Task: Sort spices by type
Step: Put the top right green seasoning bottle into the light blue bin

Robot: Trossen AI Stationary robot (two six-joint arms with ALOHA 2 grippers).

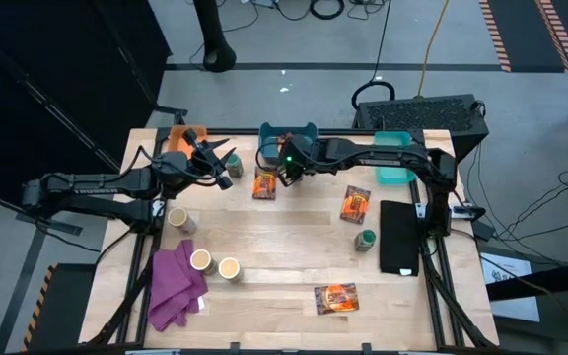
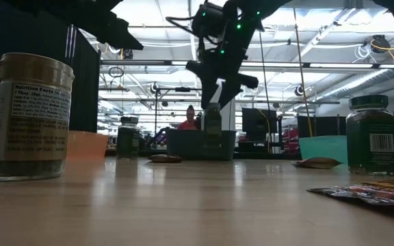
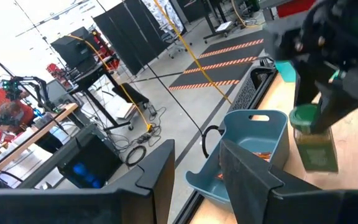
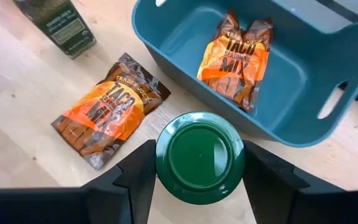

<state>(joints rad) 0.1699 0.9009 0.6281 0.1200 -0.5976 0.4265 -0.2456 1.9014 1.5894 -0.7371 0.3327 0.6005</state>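
Green-lidded jar fills my right wrist view, clamped between the right gripper fingers and held up beside the blue bin, one taco packet inside the bin, another on the table against its wall. My left gripper hangs left of the bin near the orange bin, fingers partly apart, nothing between them.
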